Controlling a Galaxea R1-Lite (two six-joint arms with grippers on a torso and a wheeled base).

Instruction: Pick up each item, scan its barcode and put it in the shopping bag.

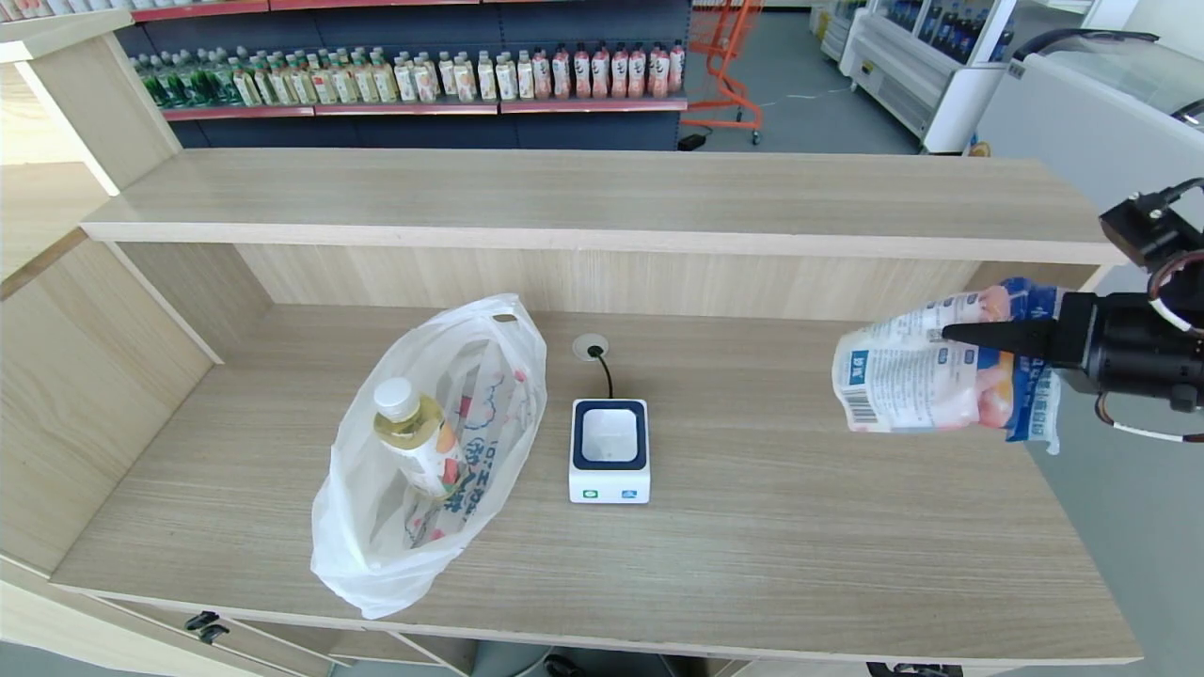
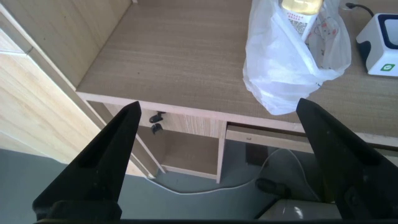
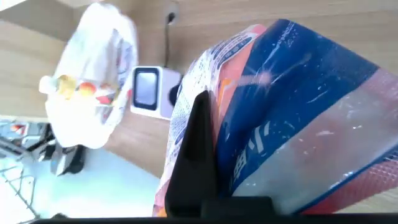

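A bottle [image 1: 414,432] is already in the shopping bag [image 1: 350,564] beside the scanner [image 1: 609,449]. The right gripper [image 1: 948,333] grips a snack packet [image 1: 908,385], probably not scanned yet. The left gripper [image 2: 219,111] is spread wide, holding nothing.

Right gripper [image 1: 950,337]: matte black. The visible finger is long and slim, tapering to a sharp wedge tip. It widens into a blocky black wrist housing [image 1: 1129,350] with rounded edges. Above the housing sits a small black box module [image 1: 1143,230], with a black cable running from its top. Thin wires [image 1: 1174,299], white and reddish-brown, loop beside the housing, and one pale wire trails beneath it. From the right wrist view the finger [image 3: 198,149] reads as a flat black blade.

Left gripper [image 2: 217,109]: two matte black fingers [image 2: 106,162], broad at the base and narrowing to blunt tips, with flat inner faces.
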